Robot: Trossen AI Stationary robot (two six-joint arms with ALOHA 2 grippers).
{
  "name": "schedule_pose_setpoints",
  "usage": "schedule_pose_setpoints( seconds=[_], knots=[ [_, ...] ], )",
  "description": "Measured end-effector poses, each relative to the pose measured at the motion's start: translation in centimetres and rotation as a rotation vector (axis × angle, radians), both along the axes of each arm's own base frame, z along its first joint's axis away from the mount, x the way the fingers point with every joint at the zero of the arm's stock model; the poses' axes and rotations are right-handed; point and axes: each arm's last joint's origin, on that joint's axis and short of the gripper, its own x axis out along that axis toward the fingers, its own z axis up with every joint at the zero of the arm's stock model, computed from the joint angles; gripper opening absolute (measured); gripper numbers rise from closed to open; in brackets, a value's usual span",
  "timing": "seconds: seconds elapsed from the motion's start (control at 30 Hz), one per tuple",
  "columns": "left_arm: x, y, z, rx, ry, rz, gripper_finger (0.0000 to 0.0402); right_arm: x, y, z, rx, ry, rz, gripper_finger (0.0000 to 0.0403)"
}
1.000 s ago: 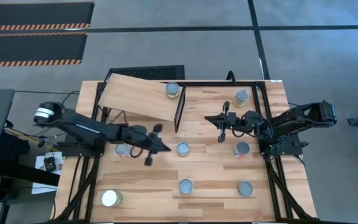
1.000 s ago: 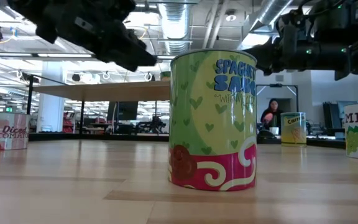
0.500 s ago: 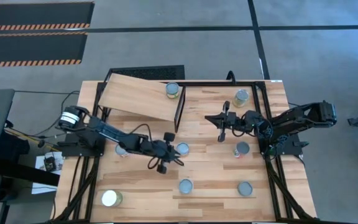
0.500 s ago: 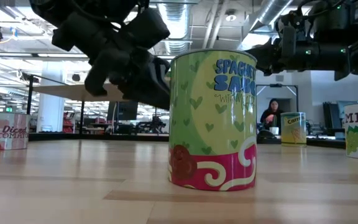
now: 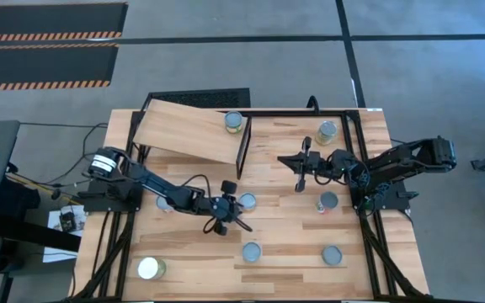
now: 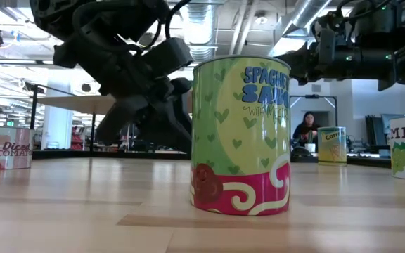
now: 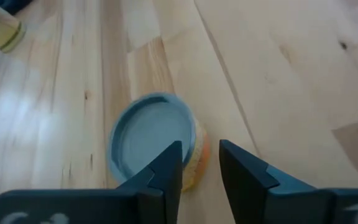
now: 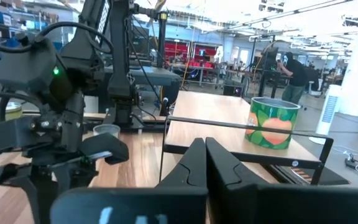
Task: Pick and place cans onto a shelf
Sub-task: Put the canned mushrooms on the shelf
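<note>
The left gripper point(image 5: 236, 214) is out over the middle of the tabletop point(image 5: 285, 244), right beside a can with a blue-grey top point(image 5: 247, 202). From these pictures, the job in hand looks like getting that can between the fingers so it can be lifted to the shelf point(image 5: 189, 131). To do it well, the arm should slide a bit to the side so the can sits in the middle of the gap, not under one finger. In the left wrist view, the can point(image 7: 155, 146) lies mostly under one finger point(image 7: 164, 175), and the other finger is over bare wood. The gap between them is narrow, smaller than the can is wide, so the fingers need to open much wider first. Then the arm can go down with one finger on each side and squeeze softly. If it goes down as it is, a finger may hit the lid and knock the can over. Right now the left fingers hold nothing, and I cannot tell if they touch the can. The right gripper point(image 5: 301, 174) waits over the far right part of the tabletop, near the black frame. Its fingers point(image 8: 199, 163) are pressed close together with nothing between them. One can point(image 5: 233, 122) stands on top of the shelf, and the other cans are spread around the tabletop.
</note>
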Motion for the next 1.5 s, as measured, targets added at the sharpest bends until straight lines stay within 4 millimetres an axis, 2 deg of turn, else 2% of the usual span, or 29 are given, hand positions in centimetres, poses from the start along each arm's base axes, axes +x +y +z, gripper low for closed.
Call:
schedule_pose_setpoints(
  seconds=[0.27, 0.5, 0.6, 0.67, 0.8, 0.9, 1.03, 1.13, 1.2, 1.3, 1.4, 1.5],
  knots=[
    [0.3, 0.1, -1.2, 0.009, 0.012, 0.000, 0.0082, 0.0, 0.0, 0.0, 0.001, 0.004, 0.000, 0.0006],
    [0.2, 0.0, -1.0, 0.022, 0.023, -0.021, 0.0012, 0.0, 0.0, 0.0, 0.000, 0.003, 0.000, 0.0006],
    [0.3, -0.1, -0.1, -0.001, 0.071, -0.054, 0.0006, 0.0, 0.0, 0.0, 0.000, 0.001, 0.000, 0.0006],
    [0.8, -0.3, 1.4, -0.034, 0.092, -0.079, 0.0003, 0.0, 0.0, 0.0, 0.000, 0.003, 0.000, 0.0006],
    [1.0, -0.8, 5.9, -0.096, 0.105, -0.104, 0.0002, 0.0, 0.0, 0.0, -0.002, 0.000, 0.000, 0.0006],
    [0.2, -1.0, 9.2, -0.135, 0.104, -0.093, 0.0001, 0.0, 0.0, 0.0, 0.000, 0.003, 0.000, 0.0006],
    [-2.1, -1.0, 14.2, -0.225, 0.032, -0.047, 0.0001, 0.0, 0.0, -0.1, 0.002, 0.012, 0.000, 0.0006],
    [-4.6, -0.3, 17.1, -0.315, -0.016, 0.063, 0.0000, 0.0, 0.0, -0.1, 0.002, 0.016, 0.000, 0.0006],
    [-6.2, 1.0, 18.8, -0.352, -0.070, 0.186, 0.0000, 0.0, 0.0, -0.2, 0.002, 0.020, 0.001, 0.0006],
    [-8.4, 3.8, 20.0, -0.343, -0.091, 0.381, 0.0000, 0.0, 0.0, -0.2, -0.002, 0.019, -0.001, 0.0006],
    [-9.5, 6.9, 20.3, -0.325, -0.073, 0.491, 0.0000, 0.2, 0.0, 0.1, -0.008, 0.009, -0.001, 0.0006],
    [-9.6, 10.3, 20.2, -0.330, -0.044, 0.530, 0.0000, 0.3, -0.2, 0.3, -0.011, 0.001, -0.005, 0.0006]
  ],
)
